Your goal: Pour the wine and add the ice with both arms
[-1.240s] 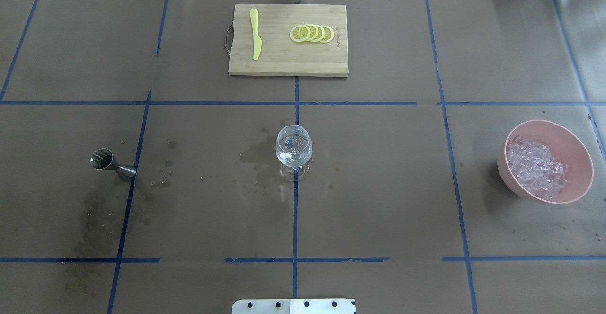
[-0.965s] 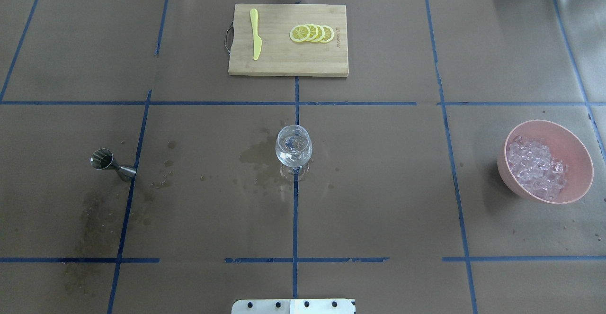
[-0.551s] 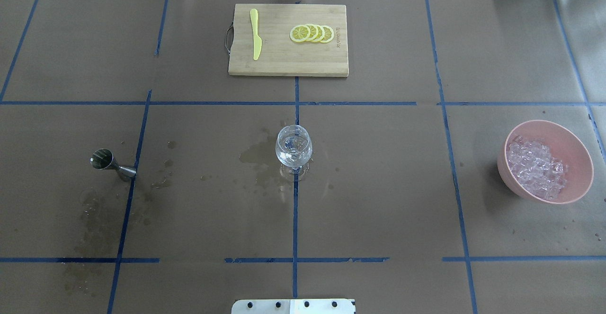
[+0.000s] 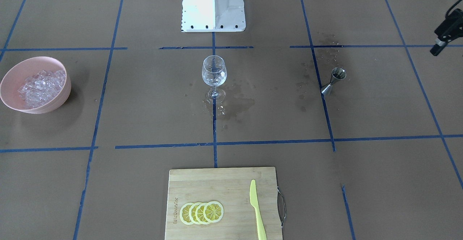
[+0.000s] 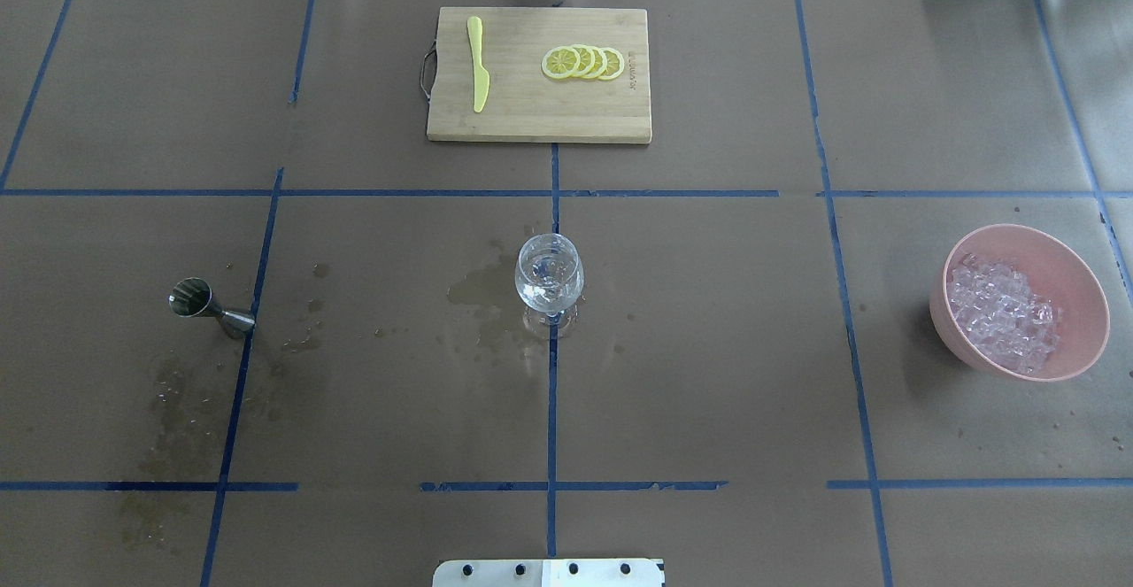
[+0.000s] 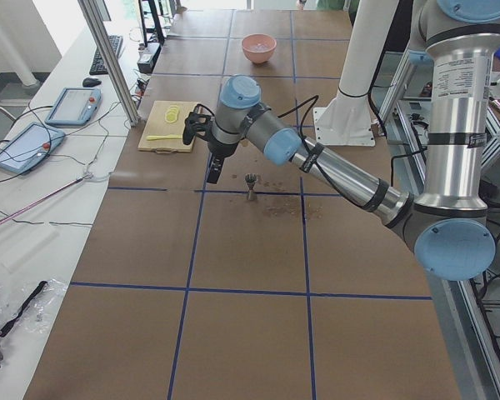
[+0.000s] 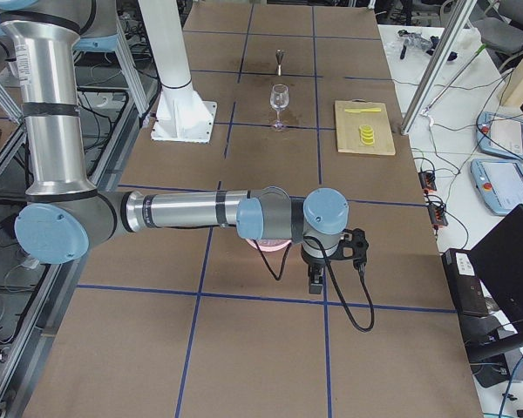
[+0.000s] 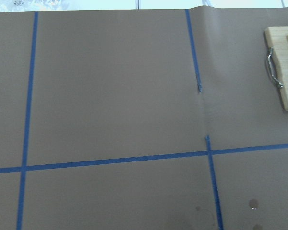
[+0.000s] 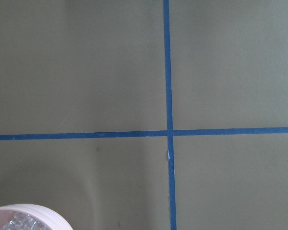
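A clear stemmed wine glass (image 5: 549,279) stands upright at the table's middle, also in the front view (image 4: 214,73). I cannot make out the wine in it. The ice (image 5: 1002,312) is heaped in a pink bowl (image 5: 1075,273) at the right, but at the left in the front view (image 4: 9,89). A steel jigger (image 5: 205,305) stands at the left. My left gripper (image 4: 436,49) hangs high past the table's left end (image 6: 214,175); I cannot tell if it is open. My right gripper (image 7: 315,283) hangs beyond the bowl; I cannot tell its state.
A wooden cutting board (image 5: 538,118) with lemon slices (image 5: 582,63) and a yellow knife (image 5: 478,65) lies at the far side. Wet stains (image 5: 482,290) mark the brown paper near the glass and by the jigger. The bowl's rim (image 9: 24,211) shows in the right wrist view.
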Available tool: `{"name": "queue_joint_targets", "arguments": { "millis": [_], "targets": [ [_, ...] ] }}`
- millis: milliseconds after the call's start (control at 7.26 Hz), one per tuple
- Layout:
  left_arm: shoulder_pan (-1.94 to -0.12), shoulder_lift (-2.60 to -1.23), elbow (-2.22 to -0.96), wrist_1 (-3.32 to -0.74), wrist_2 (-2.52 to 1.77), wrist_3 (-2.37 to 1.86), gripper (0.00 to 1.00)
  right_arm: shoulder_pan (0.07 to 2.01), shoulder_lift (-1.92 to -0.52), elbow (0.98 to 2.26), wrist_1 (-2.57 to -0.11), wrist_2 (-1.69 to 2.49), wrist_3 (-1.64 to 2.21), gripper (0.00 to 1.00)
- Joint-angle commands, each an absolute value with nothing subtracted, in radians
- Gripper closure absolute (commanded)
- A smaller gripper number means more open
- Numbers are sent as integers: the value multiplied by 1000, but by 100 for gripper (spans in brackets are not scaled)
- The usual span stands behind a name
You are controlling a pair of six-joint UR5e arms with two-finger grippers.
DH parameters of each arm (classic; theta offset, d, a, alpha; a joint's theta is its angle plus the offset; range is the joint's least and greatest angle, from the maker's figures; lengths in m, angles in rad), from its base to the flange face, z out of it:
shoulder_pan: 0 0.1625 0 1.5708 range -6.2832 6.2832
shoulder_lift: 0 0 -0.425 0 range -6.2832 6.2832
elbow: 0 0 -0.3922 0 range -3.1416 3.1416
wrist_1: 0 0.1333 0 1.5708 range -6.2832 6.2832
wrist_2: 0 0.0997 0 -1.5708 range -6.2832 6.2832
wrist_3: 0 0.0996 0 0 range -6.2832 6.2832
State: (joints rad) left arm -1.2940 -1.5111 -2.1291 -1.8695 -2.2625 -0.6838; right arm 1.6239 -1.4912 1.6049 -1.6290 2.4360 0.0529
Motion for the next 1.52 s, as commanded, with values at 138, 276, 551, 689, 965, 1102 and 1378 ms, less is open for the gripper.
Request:
{"name": "queue_joint_targets", "arguments": {
  "millis": [138, 276, 551, 689, 965, 1102, 1378],
  "targets": [
    [-839, -1310, -2209, -2255, -1810, -1179, 0, 1615, -1488, 1600, -1625, 2465, 75, 0],
    [-722, -1248, -2270, -2255, -1689, -1240, 0, 1614, -1489, 1601, -1624, 2465, 86, 0],
    [-474, -1154, -2327, -2250, -1428, -1386, 0, 1612, -1488, 1618, -1624, 2465, 118, 0],
    [-286, -1138, -2324, -2208, -1220, -1529, 0, 1612, -1488, 1630, -1624, 2465, 121, 0],
    [-87, -1172, -2318, -2026, -980, -1726, 0, 1612, -1485, 1638, -1624, 2468, 123, 0],
    [-60, -1198, -2307, -1975, -894, -1755, 0, 1612, -1479, 1644, -1626, 2471, 123, 0],
    [-52, -1270, -2194, -1971, -729, -1755, 0, 1579, -1462, 1657, -1632, 2468, 171, 0]
  ]
}}
